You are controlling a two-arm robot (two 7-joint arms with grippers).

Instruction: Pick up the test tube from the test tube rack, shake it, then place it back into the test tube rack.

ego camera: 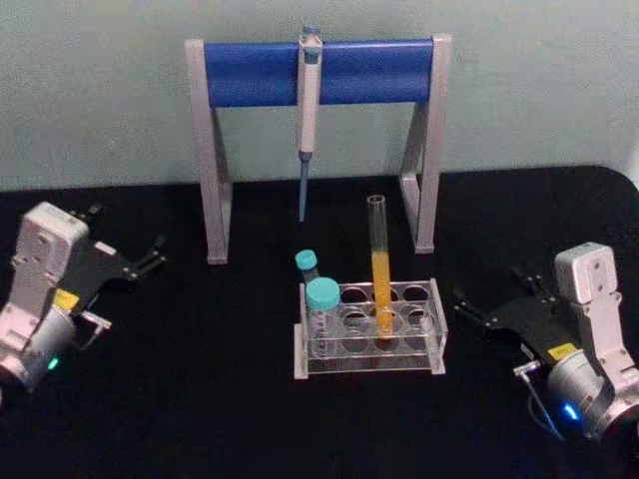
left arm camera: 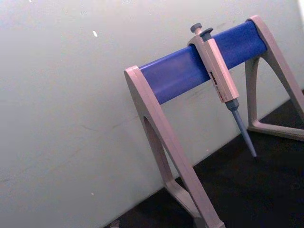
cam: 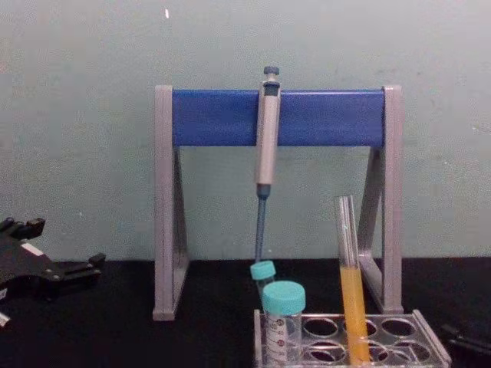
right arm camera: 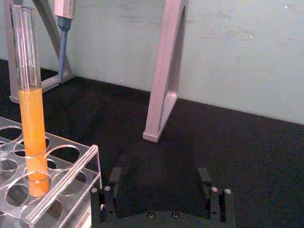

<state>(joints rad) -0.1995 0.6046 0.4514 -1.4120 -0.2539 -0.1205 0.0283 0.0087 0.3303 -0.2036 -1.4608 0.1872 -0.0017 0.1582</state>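
The right gripper (ego camera: 469, 302) was seen low on the worktop (ego camera: 200, 399) at about 4 o'clock from the test tube rack (ego camera: 370, 329), near its right end but not touching it. In the right wrist view its jaws stood wide apart with nothing between them and faced past the rack's end toward the stand's leg. The left gripper (ego camera: 155, 254) was parked well apart at about 9 o'clock; its jaws also appeared spread and empty, though this was less clearly shown.

The test tube (ego camera: 380, 267) was found upright in a hole in the rack's middle, its lower half filled with orange-yellow liquid and its open rim well above the top plate. Two teal-capped vials (ego camera: 321, 304) occupied the rack's left end. Beyond, at 12 o'clock, the pipette (ego camera: 308, 110) was hung from the blue bar of the stand (ego camera: 319, 72).

The step in hand was judged to be the approach for pick-up, nothing having been grasped yet. It was judged best that the right gripper be raised and brought in from 3 o'clock, with the jaws closed on the bare glass above the liquid line. A straight vertical lift would be needed so the tube does not drag the light rack. Since the tube is capless, shaking should be kept gentle and upright.
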